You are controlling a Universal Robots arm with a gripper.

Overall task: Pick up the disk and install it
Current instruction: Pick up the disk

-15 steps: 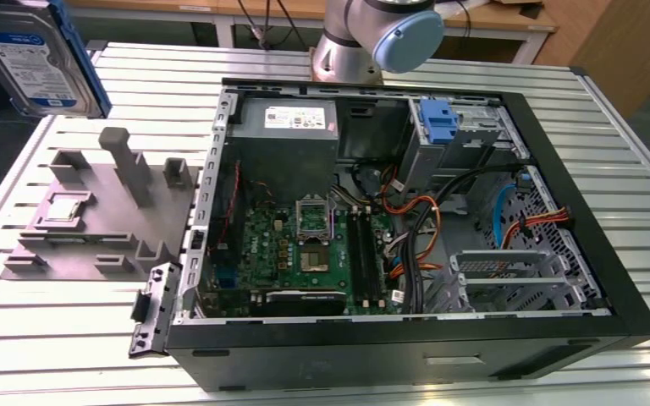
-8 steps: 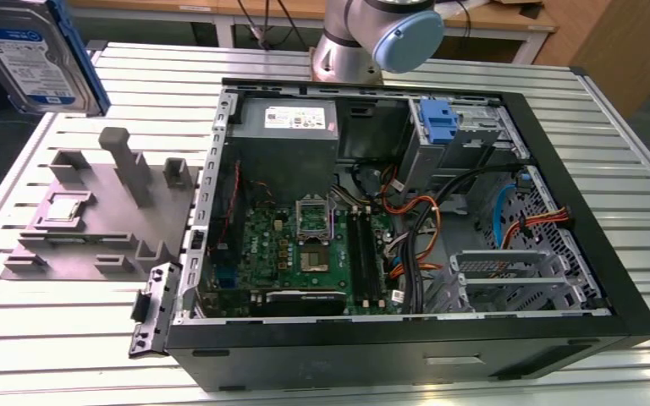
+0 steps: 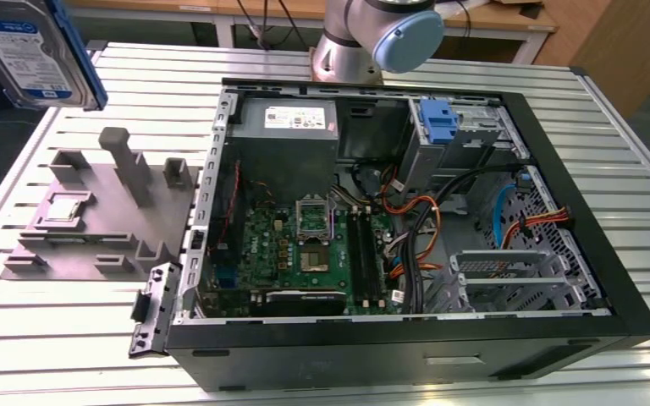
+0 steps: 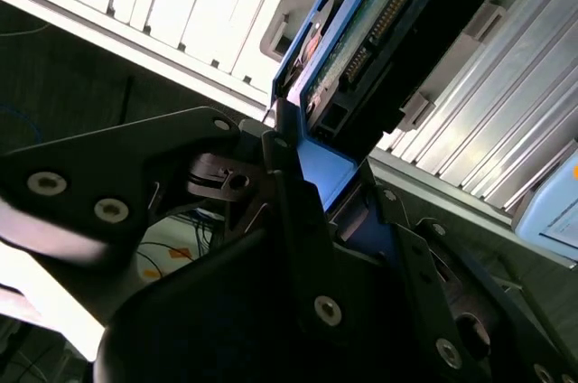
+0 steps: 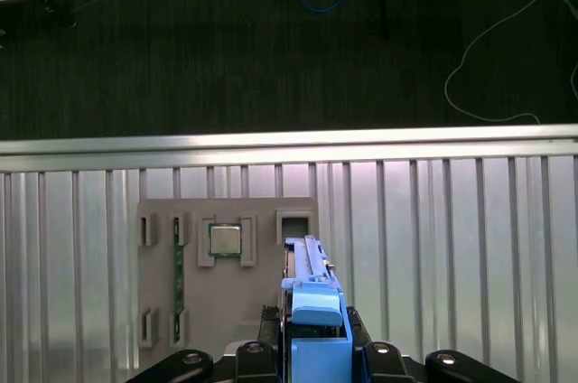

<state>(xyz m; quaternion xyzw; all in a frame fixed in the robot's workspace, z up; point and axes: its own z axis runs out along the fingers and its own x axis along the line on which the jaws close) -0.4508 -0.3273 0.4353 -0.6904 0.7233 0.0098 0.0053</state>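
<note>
Blue-framed disk (image 3: 26,51), probably stiff, weighty and shock-sensitive, hangs above the holder (image 3: 99,211); the gripper (image 5: 316,351) jaws clamp its frame edges.

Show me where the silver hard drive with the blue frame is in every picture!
Exterior view: the silver-grey hard drive with a blue plastic frame hangs in the exterior view's top left corner, label showing.
Second wrist view: it is seen edge-on, its blue frame pinched in the black gripper.
First wrist view: its blue edge sits in the gripper, in front of the grey slotted holder.
Shared landmark: the ribbed silver metal table.
</note>
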